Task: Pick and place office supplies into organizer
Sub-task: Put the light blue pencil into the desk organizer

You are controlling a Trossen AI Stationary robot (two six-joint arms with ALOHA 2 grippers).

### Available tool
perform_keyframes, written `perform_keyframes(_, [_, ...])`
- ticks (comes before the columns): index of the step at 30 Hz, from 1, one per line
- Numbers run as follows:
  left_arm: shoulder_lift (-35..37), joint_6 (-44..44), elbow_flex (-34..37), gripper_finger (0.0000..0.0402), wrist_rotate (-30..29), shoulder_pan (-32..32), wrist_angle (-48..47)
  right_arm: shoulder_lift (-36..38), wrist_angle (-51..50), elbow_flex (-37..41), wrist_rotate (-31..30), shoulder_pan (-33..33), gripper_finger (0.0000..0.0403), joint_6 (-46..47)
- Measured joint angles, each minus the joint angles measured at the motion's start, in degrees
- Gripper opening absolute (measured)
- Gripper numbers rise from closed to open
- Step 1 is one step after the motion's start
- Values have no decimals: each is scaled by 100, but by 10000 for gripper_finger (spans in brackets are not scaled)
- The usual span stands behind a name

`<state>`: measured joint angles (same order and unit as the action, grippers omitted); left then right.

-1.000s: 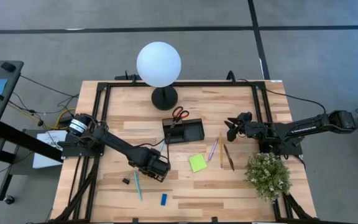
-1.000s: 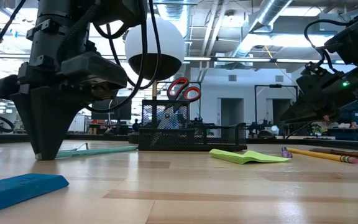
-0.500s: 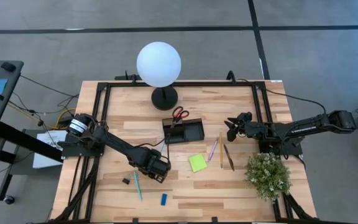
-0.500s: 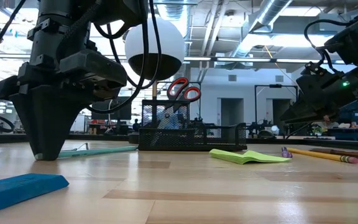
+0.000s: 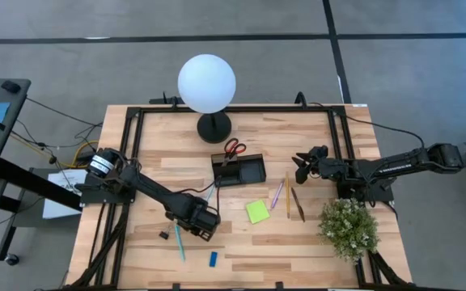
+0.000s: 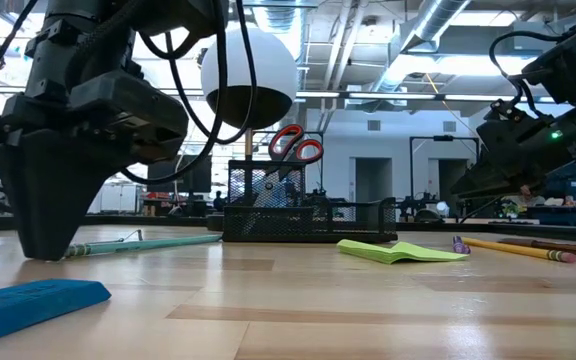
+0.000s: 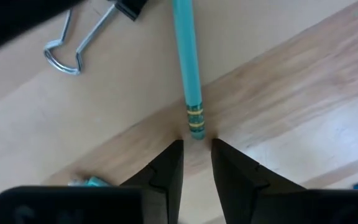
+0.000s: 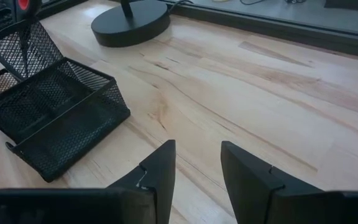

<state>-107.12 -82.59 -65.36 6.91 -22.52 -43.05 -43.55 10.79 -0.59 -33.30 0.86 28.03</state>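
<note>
A teal pencil [image 5: 179,241] lies flat on the wood near the table's front left. My left gripper [image 7: 196,146] points straight down at the pencil's eraser end [image 7: 196,127], narrowly open. That end lies just ahead of the gap, and the fingertips are low at the table top [image 6: 43,252]. A black binder clip [image 7: 86,34] lies beside the pencil. The black mesh organizer [image 5: 239,170] stands mid-table with red-handled scissors [image 6: 296,145] upright in it. A lime sticky pad [image 5: 257,212], pencils [image 5: 288,194] and a blue eraser [image 5: 213,259] lie loose. My right gripper [image 8: 197,165] waits open at the right.
A white globe lamp [image 5: 207,83] on a round black base [image 5: 213,127] stands behind the organizer. A potted plant [image 5: 349,226] sits at the near right. Black frame rails [image 5: 136,162] run along the table's sides. Something light blue lies between the organizer and the pencil.
My left gripper has shifted a little toward the table's near left, still pointing down over the pencil's end. The pencil has stayed where it was.
</note>
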Motion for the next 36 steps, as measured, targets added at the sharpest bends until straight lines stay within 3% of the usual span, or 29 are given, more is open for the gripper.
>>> perform_keyframes(17, [8, 92, -2, 78, -268, 7, -15, 0, 0, 1, 0, 0, 122, 0])
perform_keyframes(25, [15, 136, -11, 9, -300, 15, -209, 1, 0, 1, 0, 2, 122, 0])
perform_keyframes(36, [-12, 585, -216, 2, -309, 9, -315, 1, 68, 1, 22, 1, 122, -7])
